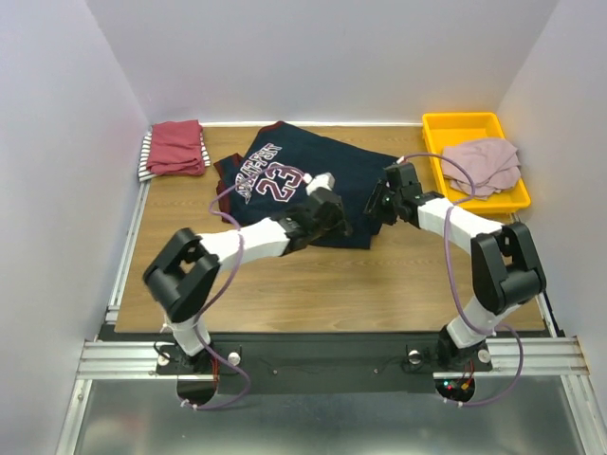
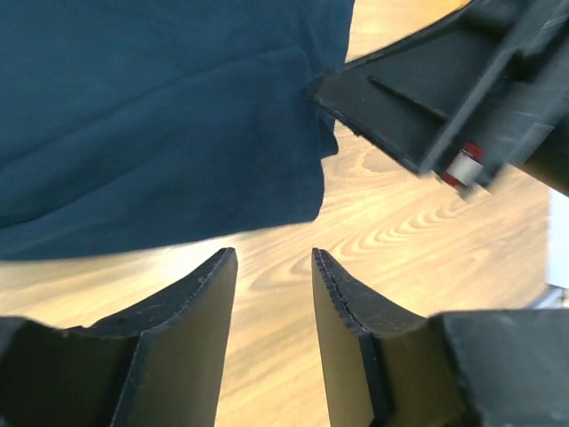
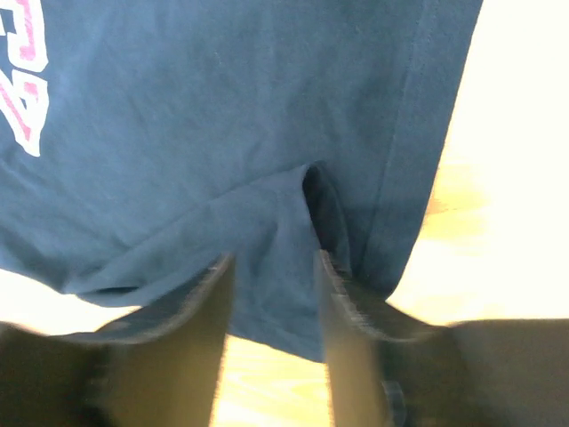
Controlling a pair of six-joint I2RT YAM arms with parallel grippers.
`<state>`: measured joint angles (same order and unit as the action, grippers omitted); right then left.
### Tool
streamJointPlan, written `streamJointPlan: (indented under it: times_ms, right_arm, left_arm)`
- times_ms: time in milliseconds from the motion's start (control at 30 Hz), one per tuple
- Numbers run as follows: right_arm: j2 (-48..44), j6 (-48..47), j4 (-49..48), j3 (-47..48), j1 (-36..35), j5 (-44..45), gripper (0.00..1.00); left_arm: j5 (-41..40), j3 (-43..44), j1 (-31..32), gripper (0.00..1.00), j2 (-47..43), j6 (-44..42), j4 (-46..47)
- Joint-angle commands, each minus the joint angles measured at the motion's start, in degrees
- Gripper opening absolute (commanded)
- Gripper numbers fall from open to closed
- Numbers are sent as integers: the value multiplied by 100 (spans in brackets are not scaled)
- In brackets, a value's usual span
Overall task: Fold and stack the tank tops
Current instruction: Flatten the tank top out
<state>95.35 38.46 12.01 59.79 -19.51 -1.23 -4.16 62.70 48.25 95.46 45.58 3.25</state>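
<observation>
Both hands at the near hem of the navy jersey (image 1: 285, 180)
The jersey lies number-up on the far half of the tabletop (image 1: 313, 284). The left hand (image 2: 273, 258) is spread over bare wood just off the hem, holding nothing. The right hand (image 3: 274, 262) is also spread, with a ridge of hem cloth between its fingers. A dark-red top (image 1: 175, 145) rests on a striped one (image 1: 145, 158) in the far-left corner.

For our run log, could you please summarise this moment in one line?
navy jersey: on table | left tool: open, beside jersey edge | right tool: open over jersey crease
</observation>
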Motion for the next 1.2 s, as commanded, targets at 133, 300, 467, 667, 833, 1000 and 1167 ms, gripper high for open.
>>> streamJointPlan:
  times_ms: [133, 300, 467, 667, 833, 1000, 1167]
  right_arm:
    - [-1202, 30, -182, -301, 350, 299, 57]
    - [-1809, 127, -146, -626, 658, 580, 57]
    - [-2196, 74, -111, -837, 825, 616, 56]
    - [-2302, 48, -67, -908, 1019, 511, 54]
    - [-2345, 30, -59, -943, 1107, 458, 54]
    - [-2398, 13, -58, -978, 1151, 422, 54]
    - [-2425, 13, -58, -1013, 1177, 414, 54]
  left_arm:
    - [-743, 1208, 536, 51, 982, -49, 106]
    - [-1428, 2219, 879, 50, 1798, -391, -771]
    - [-2104, 3116, 1046, 48, 2406, -568, -1571]
    - [-2440, 3354, 1134, 47, 2697, -603, -1845]
    - [-2484, 3574, 1152, 47, 2934, -691, -1924]
    - [-2545, 3715, 1169, 48, 3040, -770, -1951]
    - [-2581, 3899, 1196, 48, 3119, -840, -2055]
